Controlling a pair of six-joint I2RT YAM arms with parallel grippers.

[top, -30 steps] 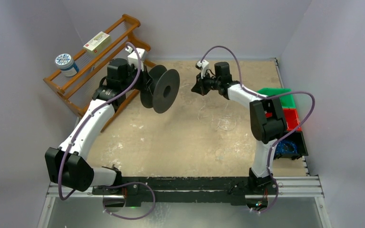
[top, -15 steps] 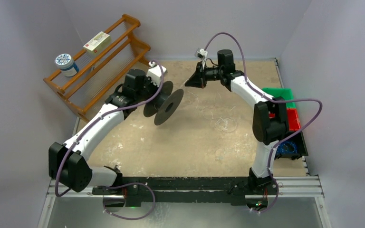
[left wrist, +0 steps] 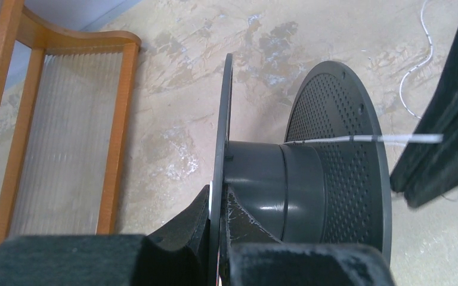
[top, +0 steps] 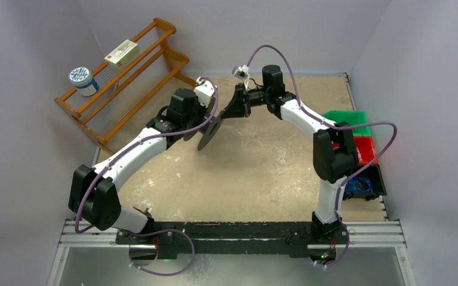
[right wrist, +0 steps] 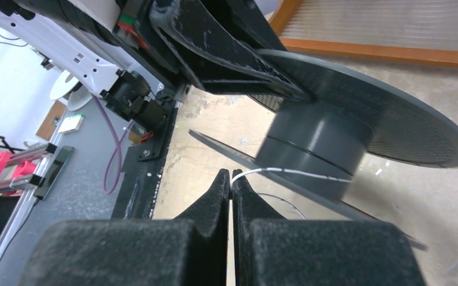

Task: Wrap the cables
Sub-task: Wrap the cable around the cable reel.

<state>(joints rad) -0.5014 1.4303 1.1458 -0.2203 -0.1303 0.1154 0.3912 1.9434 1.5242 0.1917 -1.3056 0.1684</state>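
Note:
My left gripper (left wrist: 219, 196) is shut on one flange of a black plastic spool (left wrist: 286, 185), held above the table at the back middle (top: 212, 128). My right gripper (right wrist: 231, 176) is shut on a thin pale cable (right wrist: 292, 173) that runs taut from its fingertips to the spool's hub. In the left wrist view the cable (left wrist: 364, 139) crosses the perforated far flange toward the right gripper's dark fingers (left wrist: 447, 131). In the top view the right gripper (top: 229, 112) sits right beside the spool. Loose pale cable loops (top: 280, 152) lie on the table.
A wooden rack (top: 122, 80) stands at the back left with a round tin (top: 82, 80) and a small box (top: 122, 52). Green (top: 349, 119), red (top: 367, 149) and black (top: 364, 185) bins line the right edge.
The left arm has lowered the spool toward the table. The right gripper has moved left and up to meet it, drawing the cable taut against the hub.

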